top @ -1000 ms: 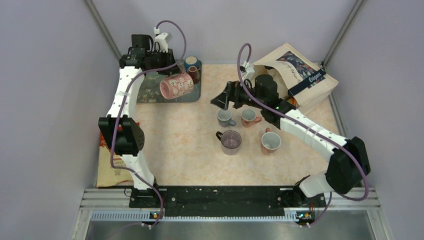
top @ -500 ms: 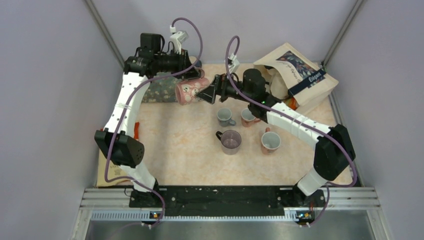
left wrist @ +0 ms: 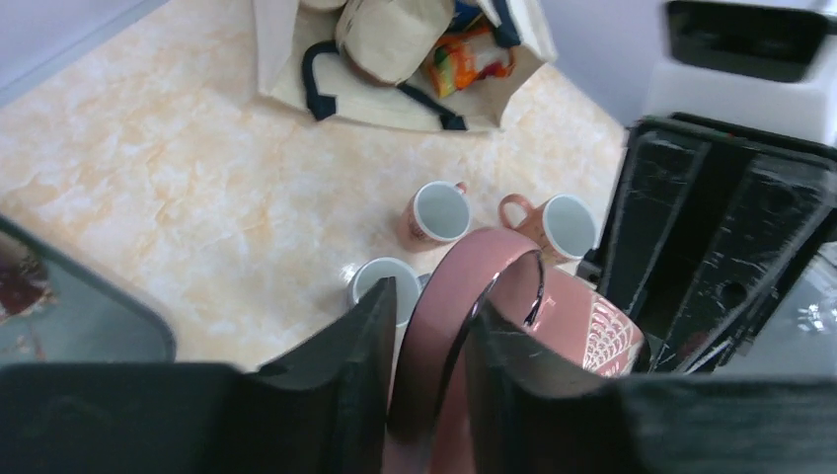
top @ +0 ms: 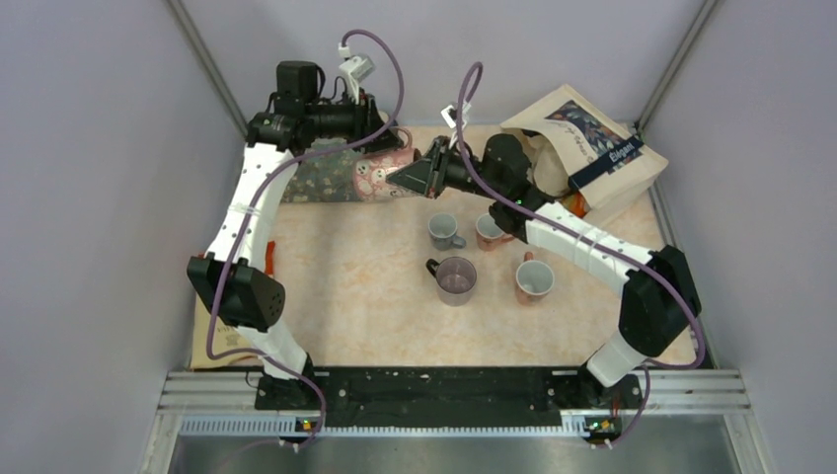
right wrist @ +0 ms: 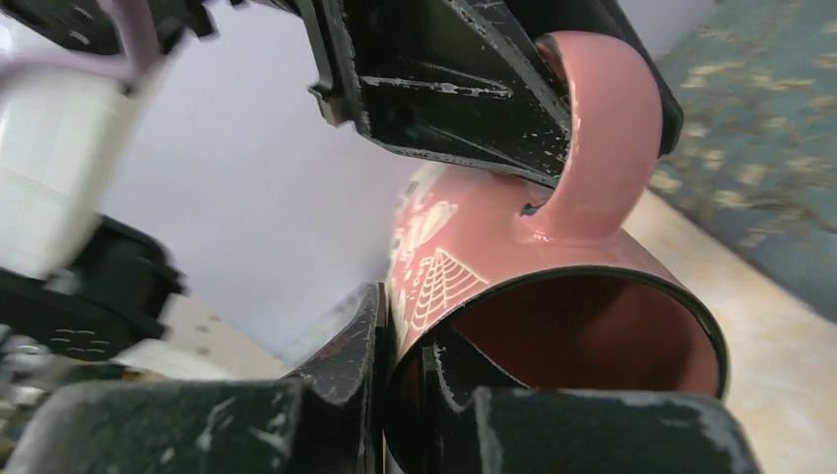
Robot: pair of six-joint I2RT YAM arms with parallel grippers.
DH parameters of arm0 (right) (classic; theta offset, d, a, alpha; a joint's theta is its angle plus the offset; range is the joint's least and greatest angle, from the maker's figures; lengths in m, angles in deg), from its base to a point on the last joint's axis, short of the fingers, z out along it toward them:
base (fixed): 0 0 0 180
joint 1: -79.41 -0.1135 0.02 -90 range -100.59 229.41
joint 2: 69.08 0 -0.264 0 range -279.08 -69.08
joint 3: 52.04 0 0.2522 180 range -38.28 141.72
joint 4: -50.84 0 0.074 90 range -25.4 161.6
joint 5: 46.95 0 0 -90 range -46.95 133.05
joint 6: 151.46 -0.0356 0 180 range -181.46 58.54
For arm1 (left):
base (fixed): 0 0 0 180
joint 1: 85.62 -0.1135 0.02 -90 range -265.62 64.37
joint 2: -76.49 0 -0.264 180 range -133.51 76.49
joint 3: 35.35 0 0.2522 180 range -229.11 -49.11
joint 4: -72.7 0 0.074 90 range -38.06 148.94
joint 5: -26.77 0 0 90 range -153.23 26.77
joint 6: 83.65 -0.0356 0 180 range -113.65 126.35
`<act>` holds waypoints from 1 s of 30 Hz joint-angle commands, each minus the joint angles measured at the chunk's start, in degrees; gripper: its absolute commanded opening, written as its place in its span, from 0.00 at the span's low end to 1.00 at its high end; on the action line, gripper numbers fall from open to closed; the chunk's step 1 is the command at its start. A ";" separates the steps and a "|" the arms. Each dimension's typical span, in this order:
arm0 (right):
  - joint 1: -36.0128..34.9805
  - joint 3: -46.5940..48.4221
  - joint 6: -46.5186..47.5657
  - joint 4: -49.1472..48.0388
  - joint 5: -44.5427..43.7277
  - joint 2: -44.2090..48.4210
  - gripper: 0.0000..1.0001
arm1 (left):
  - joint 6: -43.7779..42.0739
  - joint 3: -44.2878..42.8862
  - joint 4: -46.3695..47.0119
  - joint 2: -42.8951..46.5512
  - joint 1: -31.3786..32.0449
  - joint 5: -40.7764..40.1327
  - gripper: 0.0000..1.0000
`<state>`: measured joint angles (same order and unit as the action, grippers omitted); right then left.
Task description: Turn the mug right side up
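- A pale, peach-marbled worktop is being enclosed by lavender-grey walls, with metal frame posts running up at both far corners.
- A dark floral tray is lying at the far-left corner, and a printed tote bag at the far-right corner.
- Near the middle, towards the right edge, four mugs are standing upright: a grey mug, an orange-pink mug, a purple mug and a salmon mug.
- The pink mug is being held on its side in the air near the far edge, over the right edge of the tray, between the two arms.
- In the left wrist view alone, the left gripper is being shown clamped on the handle of the pink mug, with the open bag and its contents beyond.
- In the right wrist view alone, the right gripper is being shown pinched on the rim wall of the pink mug, one finger outside and one inside.
- Only the top view is showing the left gripper, the right gripper, the tray and all four standing mugs together.
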<state>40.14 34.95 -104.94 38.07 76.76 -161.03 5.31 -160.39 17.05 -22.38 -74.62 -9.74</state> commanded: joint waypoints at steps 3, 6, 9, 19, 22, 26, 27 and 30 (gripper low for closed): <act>-1.52 3.59 21.75 18.53 -13.30 4.88 0.00 | 3.65 3.10 2.93 3.14 -3.66 -5.41 0.92; -1.60 4.63 26.15 24.49 -17.44 6.26 0.00 | 1.64 2.71 2.12 3.48 -5.60 -8.87 0.99; -1.60 5.53 29.11 29.38 -20.46 7.48 0.00 | -0.36 2.47 0.94 3.93 -7.14 -11.81 0.99; 0.80 20.20 38.62 68.19 -56.18 6.76 0.00 | -10.56 12.31 0.33 8.48 -9.06 -37.00 0.99; 5.03 18.99 35.74 77.10 -59.18 7.92 0.00 | -11.86 17.61 1.94 10.22 -9.07 -39.57 0.99; 12.31 12.48 31.60 82.38 -59.62 14.35 0.00 | -11.97 21.72 3.58 11.15 -9.03 -41.53 0.99; 14.78 11.22 30.90 83.31 -58.34 15.64 0.00 | -12.01 22.54 4.02 11.15 -9.05 -41.84 0.99; 21.76 4.58 29.09 84.25 -51.48 20.03 0.00 | -11.99 24.08 5.15 11.04 -9.06 -42.78 0.99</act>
<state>55.18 44.22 -72.79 118.09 23.25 -148.87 -5.47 -137.64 17.58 -13.88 -83.49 -49.45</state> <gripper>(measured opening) 0.083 0.990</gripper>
